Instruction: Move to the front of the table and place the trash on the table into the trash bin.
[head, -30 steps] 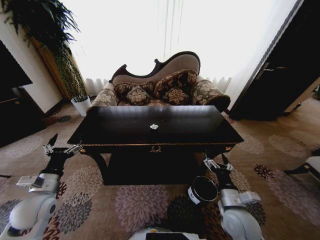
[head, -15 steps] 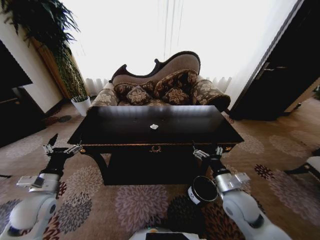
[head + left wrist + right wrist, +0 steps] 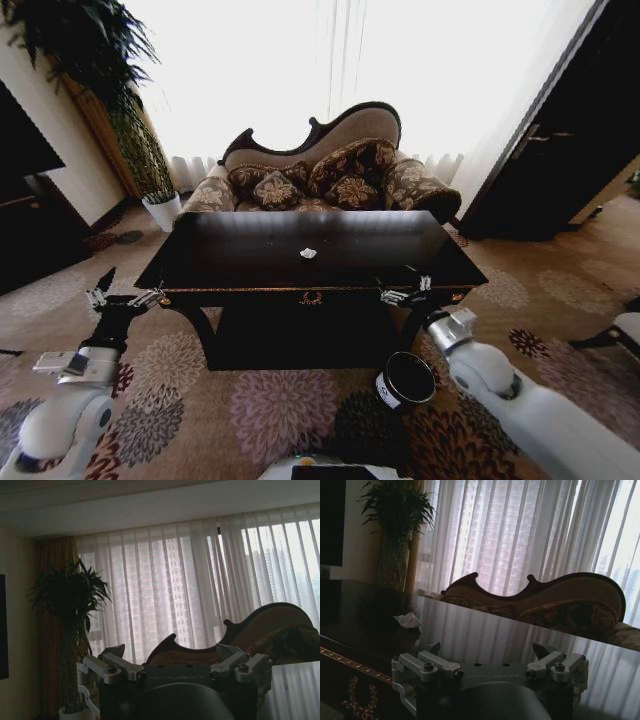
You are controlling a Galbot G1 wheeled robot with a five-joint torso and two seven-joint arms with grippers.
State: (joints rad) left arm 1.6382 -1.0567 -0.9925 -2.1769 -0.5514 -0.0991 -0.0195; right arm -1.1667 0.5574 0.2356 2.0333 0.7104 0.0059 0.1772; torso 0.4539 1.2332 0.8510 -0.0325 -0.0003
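One white paper wad (image 3: 308, 253) lies mid-table (image 3: 230, 262); bin (image 3: 405, 380) stands below the front right corner. Right gripper (image 3: 405, 292), fingers spread and empty, hovers at the front edge. Advise level approach, centred over the wad. Left gripper (image 3: 123, 297) parked, released.

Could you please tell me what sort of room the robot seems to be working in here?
Probably a hotel suite or formal sitting room: an ornate sofa with patterned cushions stands behind a glossy dark table, on floral carpet, with sheer curtains and a tall potted plant.
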